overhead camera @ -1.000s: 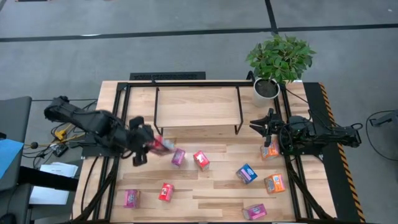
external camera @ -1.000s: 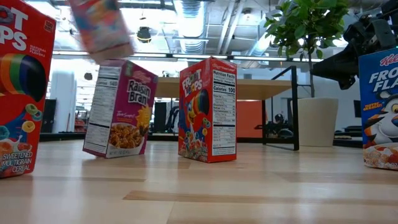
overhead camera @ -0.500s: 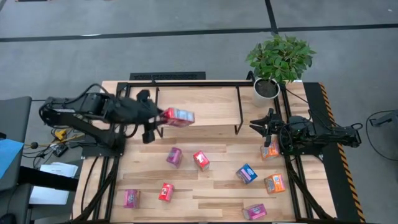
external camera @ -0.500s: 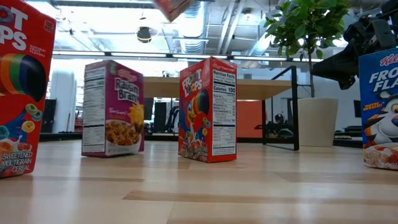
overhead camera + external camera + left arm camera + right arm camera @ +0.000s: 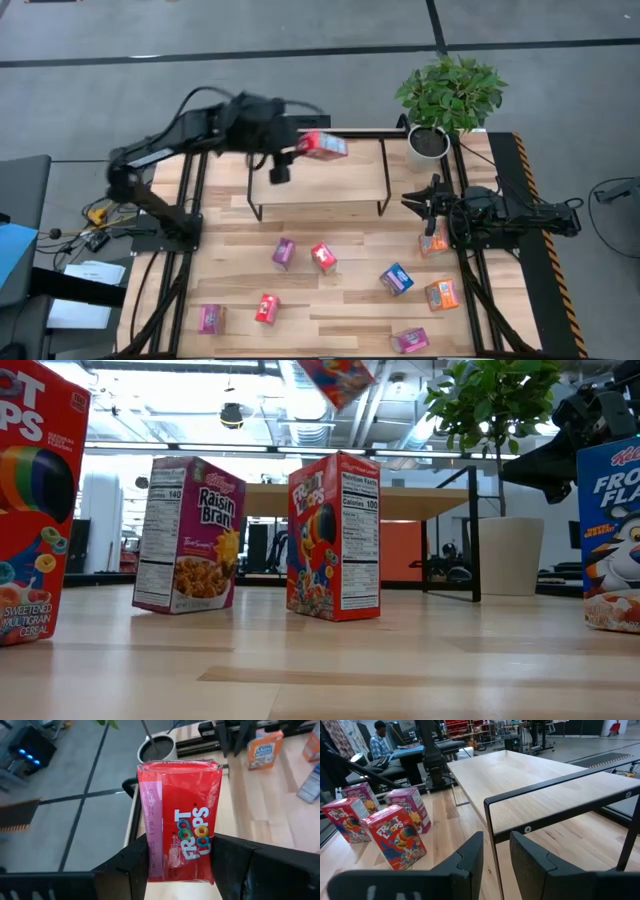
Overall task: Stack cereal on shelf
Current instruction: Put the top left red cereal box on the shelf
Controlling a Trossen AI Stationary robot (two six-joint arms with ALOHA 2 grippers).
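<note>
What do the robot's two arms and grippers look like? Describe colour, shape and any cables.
Both arms are black, slim and jointed. The left gripper has two broad, blocky matt-black fingers, as does the right gripper. Thin dark cables loop over the left arm. A pale, blurred marking shows on the left arm.

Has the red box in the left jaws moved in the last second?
Yes. The red box went from the tabletop's left side up over the shelf, toward the plant.

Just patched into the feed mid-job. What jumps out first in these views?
The left gripper holds a red Froot Loops box in its jaws, high over the back of the shelf, whose board is bare. The other boxes stand scattered on the table in front. The right gripper waits by the shelf's right end, below the potted plant.
</note>
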